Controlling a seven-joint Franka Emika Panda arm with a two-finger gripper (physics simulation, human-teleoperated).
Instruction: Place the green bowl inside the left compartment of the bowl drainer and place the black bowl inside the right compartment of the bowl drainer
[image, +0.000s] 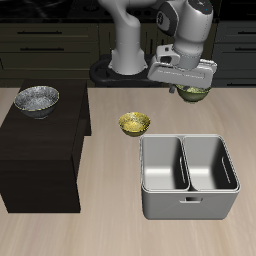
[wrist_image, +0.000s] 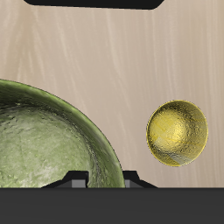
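The green bowl (image: 193, 95) hangs just under my gripper (image: 190, 88), which is shut on its rim, behind the bowl drainer (image: 186, 203) and above the table. In the wrist view the green bowl (wrist_image: 44, 140) fills much of the frame close to my gripper (wrist_image: 103, 179). Both wells of the grey drainer are empty. The black bowl (image: 37, 100), speckled and shiny, sits on top of a dark cabinet (image: 40, 160), far across from the gripper.
A small yellow bowl (image: 134, 123) (wrist_image: 178, 132) rests on the table between the cabinet and the drainer. The robot's base (image: 125, 62) stands farther back.
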